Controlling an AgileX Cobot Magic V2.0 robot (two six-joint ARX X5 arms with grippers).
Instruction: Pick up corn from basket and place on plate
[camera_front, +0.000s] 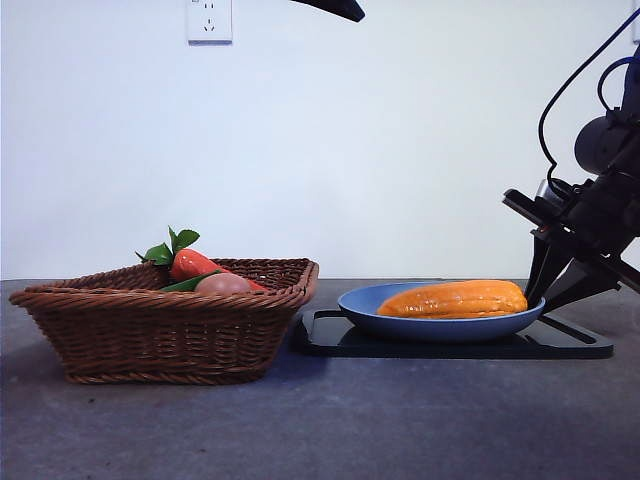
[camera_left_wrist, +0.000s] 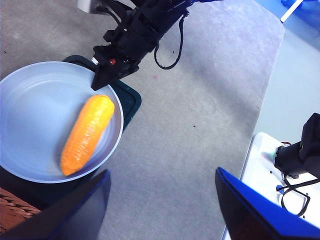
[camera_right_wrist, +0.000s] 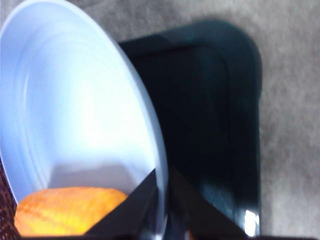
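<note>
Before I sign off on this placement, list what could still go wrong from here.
1. The right gripper sits low at the plate rim, just beyond the corn; a careless retreat could clip the rim or nudge the cob.
2. The plate rests on a black tray, so a bump might slide it.
3. The corn lies near one side and could roll.

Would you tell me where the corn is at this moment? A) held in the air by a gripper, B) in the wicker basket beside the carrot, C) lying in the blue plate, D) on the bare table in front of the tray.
C: the corn lies in the plate, free of the right gripper beside it.
</note>
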